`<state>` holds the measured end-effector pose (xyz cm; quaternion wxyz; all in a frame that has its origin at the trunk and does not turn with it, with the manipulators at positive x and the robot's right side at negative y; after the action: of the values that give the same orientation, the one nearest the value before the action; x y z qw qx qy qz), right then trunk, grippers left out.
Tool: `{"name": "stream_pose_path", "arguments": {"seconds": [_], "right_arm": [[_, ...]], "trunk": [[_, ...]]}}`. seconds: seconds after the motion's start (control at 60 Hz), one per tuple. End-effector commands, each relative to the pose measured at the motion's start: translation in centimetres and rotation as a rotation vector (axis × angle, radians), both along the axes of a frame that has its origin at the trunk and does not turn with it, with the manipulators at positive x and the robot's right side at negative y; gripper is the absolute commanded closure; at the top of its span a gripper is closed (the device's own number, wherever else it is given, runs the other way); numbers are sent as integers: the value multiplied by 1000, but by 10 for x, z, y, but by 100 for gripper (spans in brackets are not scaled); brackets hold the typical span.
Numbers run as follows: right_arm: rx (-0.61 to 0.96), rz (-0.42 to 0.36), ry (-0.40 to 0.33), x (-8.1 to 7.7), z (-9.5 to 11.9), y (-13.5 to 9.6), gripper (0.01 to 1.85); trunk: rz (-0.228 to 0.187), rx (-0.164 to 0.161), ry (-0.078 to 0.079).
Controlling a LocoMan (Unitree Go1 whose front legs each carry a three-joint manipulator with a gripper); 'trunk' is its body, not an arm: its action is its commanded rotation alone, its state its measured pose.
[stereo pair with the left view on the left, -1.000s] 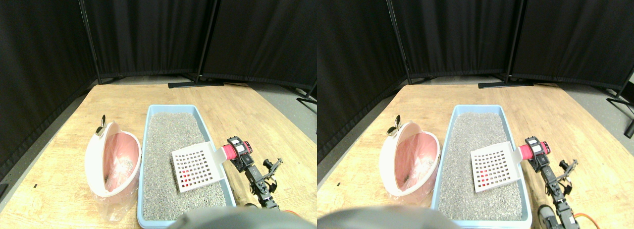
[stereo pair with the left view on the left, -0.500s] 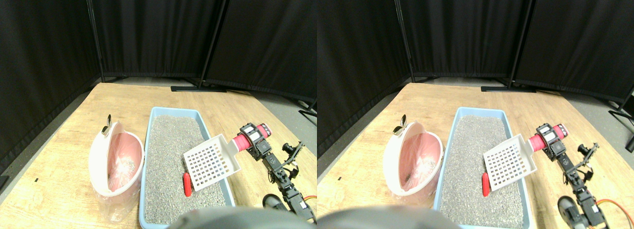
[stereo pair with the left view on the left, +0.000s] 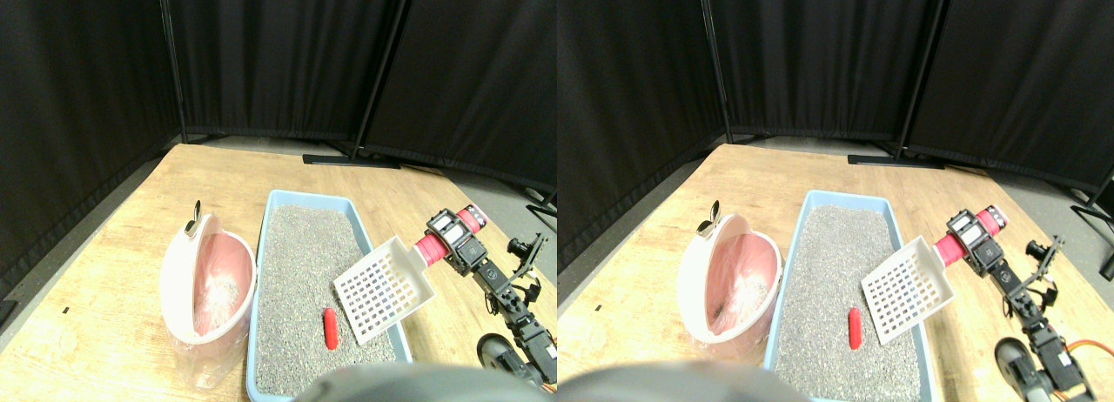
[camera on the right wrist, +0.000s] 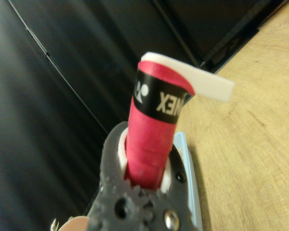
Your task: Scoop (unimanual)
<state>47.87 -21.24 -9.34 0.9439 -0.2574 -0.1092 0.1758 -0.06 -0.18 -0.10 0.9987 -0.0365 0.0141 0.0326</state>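
Note:
A white slotted scoop point(stereo pair with the left view on the left: 383, 289) hangs tilted over the right side of the blue litter box point(stereo pair with the left view on the left: 258, 289), which is filled with grey litter point(stereo pair with the left view on the left: 300, 254). My right gripper point(stereo pair with the left view on the left: 454, 237) is shut on the scoop's red wrapped handle point(stereo pair with the left view on the left: 431, 247). A small red piece point(stereo pair with the left view on the left: 331, 328) lies on the litter just left of the scoop's lower edge, outside the scoop. In the wrist view the red handle point(camera on the right wrist: 151, 139) runs through the dark jaw frame, ending in a white tip point(camera on the right wrist: 202, 84).
A pink-lined bin with a white tilted lid point(stereo pair with the left view on the left: 207, 284) stands against the box's left side, with a metal clip point(stereo pair with the left view on the left: 193, 219) on top. Black curtain screens point(stereo pair with the left view on the left: 278, 63) close off the back and left. Wooden tabletop point(stereo pair with the left view on the left: 104, 271) surrounds the box.
The scoop has risen and swung right, off the litter. The red piece, first seen through the scoop's slots, now lies uncovered on the litter. The camera view has also shifted.

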Motion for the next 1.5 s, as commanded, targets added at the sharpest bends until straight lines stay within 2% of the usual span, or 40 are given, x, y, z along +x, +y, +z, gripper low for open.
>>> {"name": "stream_pose_path", "arguments": {"seconds": [0.017,0.117,0.217,0.333,0.6,0.75,0.917,1.05,1.25,1.4,1.5], "right_arm": [[-27,30,-44,0,10,5,181],[-50,41,-44,-1,12,7,181],[-82,21,-37,-2,14,10,181],[-92,48,-52,0,14,10,181],[-176,14,-63,-3,23,15,181],[-214,42,-60,-5,23,18,181],[-255,37,-40,-4,24,25,181],[-288,-6,-3,-3,23,32,181],[-331,-18,18,-2,20,41,181],[-387,-74,84,1,11,50,181],[-373,-54,96,1,3,53,181]], "trunk": [[16,-12,10],[13,-12,10],[14,-14,9],[15,-16,7],[11,-16,8],[9,-15,10],[7,-16,12],[7,-18,14],[2,-15,23],[0,-15,28],[-2,-17,34]]}}
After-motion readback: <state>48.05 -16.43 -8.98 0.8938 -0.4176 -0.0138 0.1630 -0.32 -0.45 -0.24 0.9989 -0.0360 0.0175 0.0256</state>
